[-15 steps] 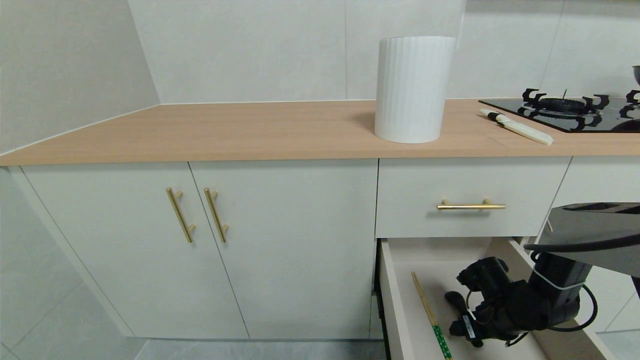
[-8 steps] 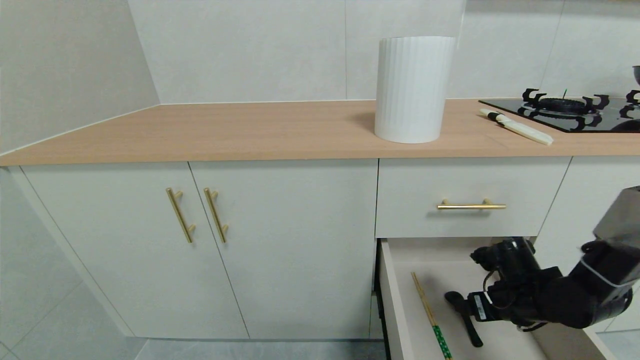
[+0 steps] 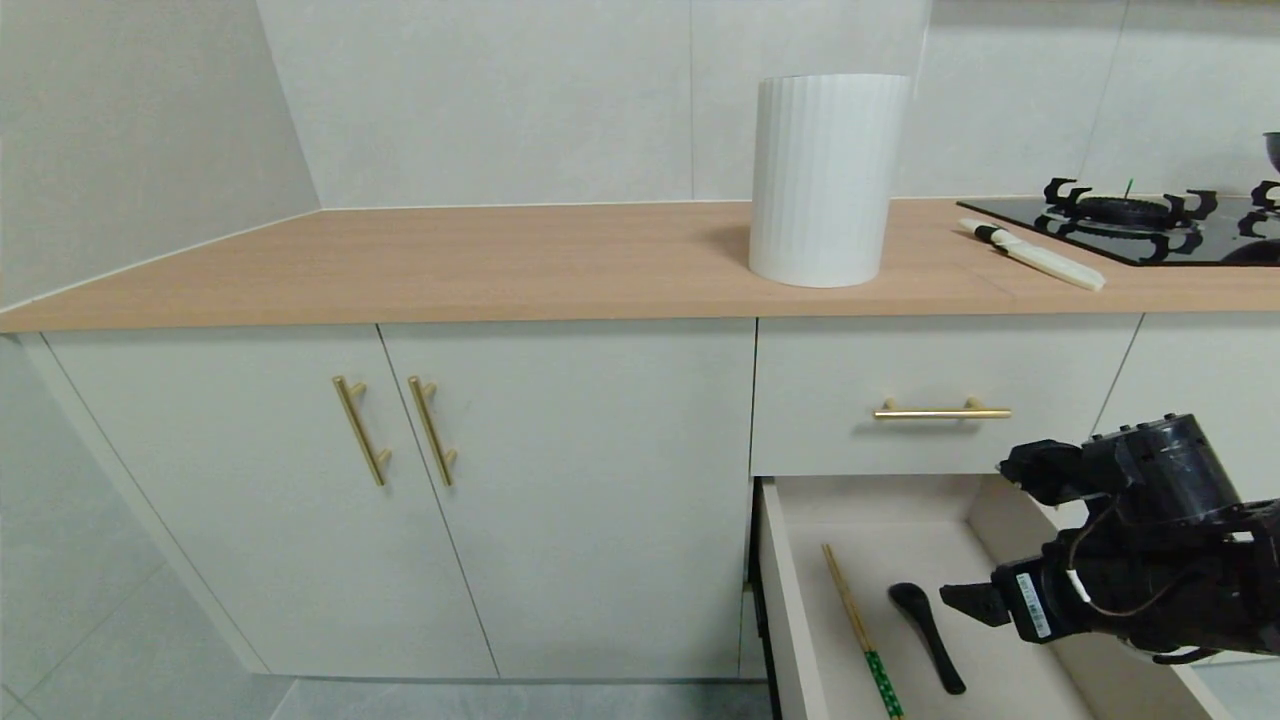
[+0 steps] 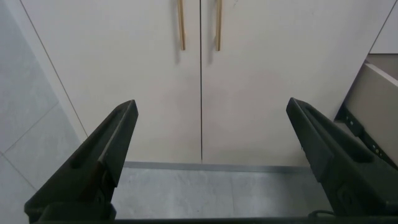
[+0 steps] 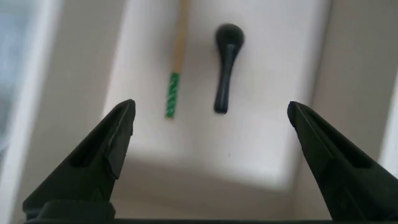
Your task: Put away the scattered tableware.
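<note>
Lifted clear of the open drawer (image 3: 785,590) since a second ago, the right gripper (image 3: 978,530) hangs over its right side, fingers spread and empty. Below it the black spoon (image 3: 925,622) lies flat on the drawer floor, just beside the green-tipped chopsticks (image 3: 858,625). The left gripper (image 4: 211,109), fingers also wide apart, faces the cabinet doors (image 4: 261,93) low down. Farther back on the countertop (image 3: 500,260), a knife (image 3: 1030,253) lies between the white ribbed canister (image 3: 825,180) and the hob (image 3: 1130,225).

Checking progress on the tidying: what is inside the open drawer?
Wooden chopsticks with green ends and a black spoon lie apart in the open white drawer. The right gripper hides its right side.
</note>
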Tool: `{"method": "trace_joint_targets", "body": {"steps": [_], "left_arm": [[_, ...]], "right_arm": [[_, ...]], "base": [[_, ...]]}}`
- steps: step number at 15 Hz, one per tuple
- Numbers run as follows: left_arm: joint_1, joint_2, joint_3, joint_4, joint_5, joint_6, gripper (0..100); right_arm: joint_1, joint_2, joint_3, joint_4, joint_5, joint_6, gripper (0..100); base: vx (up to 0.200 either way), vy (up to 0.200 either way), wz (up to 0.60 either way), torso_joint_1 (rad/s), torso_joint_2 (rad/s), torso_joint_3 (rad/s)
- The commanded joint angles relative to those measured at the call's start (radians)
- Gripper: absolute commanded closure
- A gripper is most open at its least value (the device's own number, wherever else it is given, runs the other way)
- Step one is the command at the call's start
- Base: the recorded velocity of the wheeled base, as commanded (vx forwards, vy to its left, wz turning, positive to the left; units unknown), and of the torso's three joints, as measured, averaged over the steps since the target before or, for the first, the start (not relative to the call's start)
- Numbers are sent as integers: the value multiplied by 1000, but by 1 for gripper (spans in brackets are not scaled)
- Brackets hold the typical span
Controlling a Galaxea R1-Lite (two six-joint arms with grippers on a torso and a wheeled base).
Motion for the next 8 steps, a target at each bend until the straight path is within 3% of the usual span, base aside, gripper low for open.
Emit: {"method": "trace_joint_targets", "body": {"steps": [1,8], "left_arm": [[0,0,0,-1,0,0,0],[0,0,0,-1,0,0,0]], "right_arm": [[14,-65,0,2,0,-1,0],[26,-98,10,54,3,-43,0]], "base": [[-200,0,0,-7,-2,12],[-200,0,0,2,4,0]]}}
